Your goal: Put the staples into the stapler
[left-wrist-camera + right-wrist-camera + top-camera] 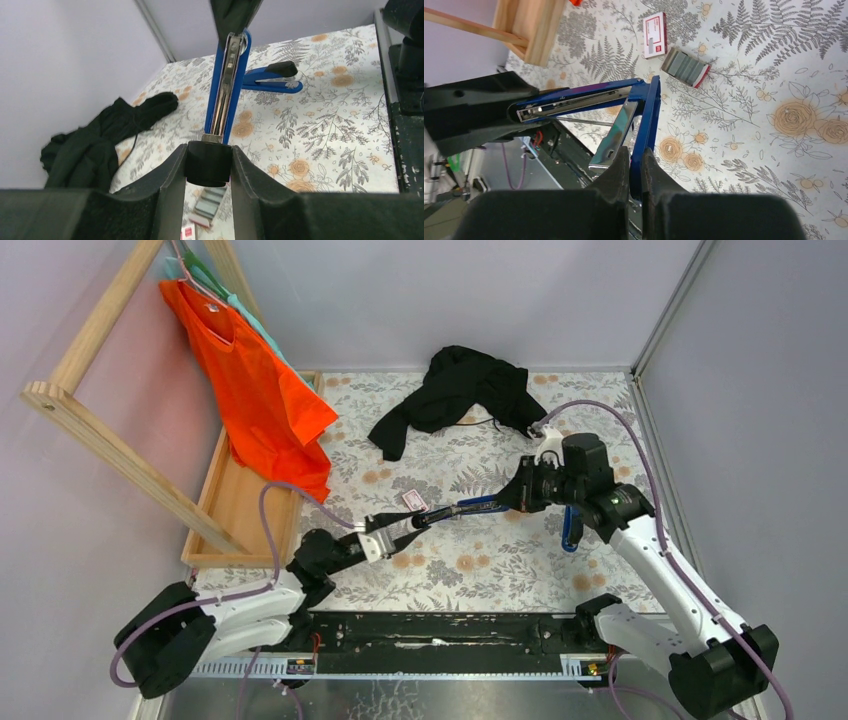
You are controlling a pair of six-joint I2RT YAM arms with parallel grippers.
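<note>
Right now my left gripper pinches the black end of the open stapler, and my right gripper pinches its blue arm. The staples lie loose on the table. If I tug unevenly, the stapler may slip out.

Both arms reach inward, the left gripper and right gripper each clamped on a part of the stapler.

Enclosed by pale grey walls. Floral table cover throughout. Wooden rack at 10 o'clock, wooden tray alongside.
</note>
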